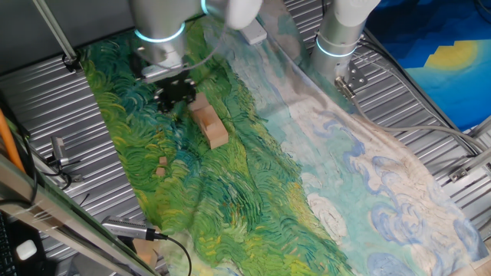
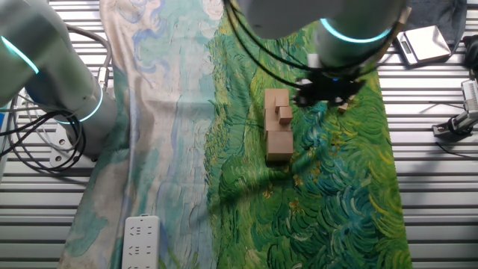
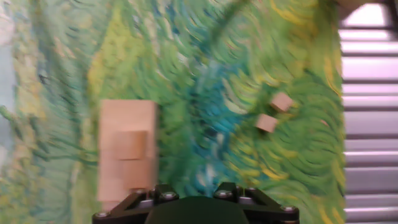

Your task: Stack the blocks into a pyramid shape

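tool [image 1: 175, 98] above cloth [image 1: 253, 176], holding nothing, opening hidden, beside blocks [image 1: 209, 123]

Light-tan wooden blocks [image 2: 278, 125], plain and unmarked, sit on a painted cloth [image 2: 336, 194] swirled in greens, yellows and teal brushstrokes. Two small loose cubes [image 3: 274, 112] share the same pale tan. The cloth's other half [image 1: 383, 184] fades to pale blue, cream and white cloud swirls. The ribbed table [image 1: 46, 100] beneath is silvery grey metal. The arm's [image 1: 159, 23] housing is white-grey with a glowing cyan ring; the gripper [image 1: 175, 96] is black.
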`<state>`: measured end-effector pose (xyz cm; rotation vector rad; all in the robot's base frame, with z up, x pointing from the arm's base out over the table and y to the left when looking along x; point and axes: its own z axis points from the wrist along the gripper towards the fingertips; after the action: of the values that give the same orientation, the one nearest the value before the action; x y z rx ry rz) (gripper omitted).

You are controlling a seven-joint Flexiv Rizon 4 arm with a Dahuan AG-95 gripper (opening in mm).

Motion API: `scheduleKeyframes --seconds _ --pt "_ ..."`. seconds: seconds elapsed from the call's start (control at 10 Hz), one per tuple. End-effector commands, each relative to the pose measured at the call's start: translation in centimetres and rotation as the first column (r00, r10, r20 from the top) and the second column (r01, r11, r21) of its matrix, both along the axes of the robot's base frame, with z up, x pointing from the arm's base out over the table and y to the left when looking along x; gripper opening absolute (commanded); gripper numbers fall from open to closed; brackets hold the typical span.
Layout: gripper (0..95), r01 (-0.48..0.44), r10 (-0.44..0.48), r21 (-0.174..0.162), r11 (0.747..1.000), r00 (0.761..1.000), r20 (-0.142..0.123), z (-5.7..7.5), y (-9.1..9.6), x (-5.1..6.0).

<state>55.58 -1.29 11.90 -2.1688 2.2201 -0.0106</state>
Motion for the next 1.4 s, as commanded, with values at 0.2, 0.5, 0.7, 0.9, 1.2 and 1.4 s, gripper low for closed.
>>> scheduleKeyframes --seconds 0.2,0.5,0.7,0.9,1.2,1.4 --pt "0.0 0.02 -0.02 0.028 0.999 1.0 -0.005 -2.2 -0.7 3.5" --pt "0.0 0.093 -0.092 0.014 0.996 0.996 -0.005 -3.8 0.4 4.9" --pt "0.0 0.119 -0.118 0.017 0.993 0.993 -0.006 -5.1 2.0 5.7" --pt "0.0 0.146 -0.146 0.0 0.989 0.989 -0.005 -5.7 3.4 6.1" --pt "76.0 0.132 -0.132 0.024 0.991 0.991 -0.01 -6.9 4.1 7.8" --pt "76.0 0.129 -0.129 0.031 0.991 0.992 -0.012 -6.8 4.8 8.3"
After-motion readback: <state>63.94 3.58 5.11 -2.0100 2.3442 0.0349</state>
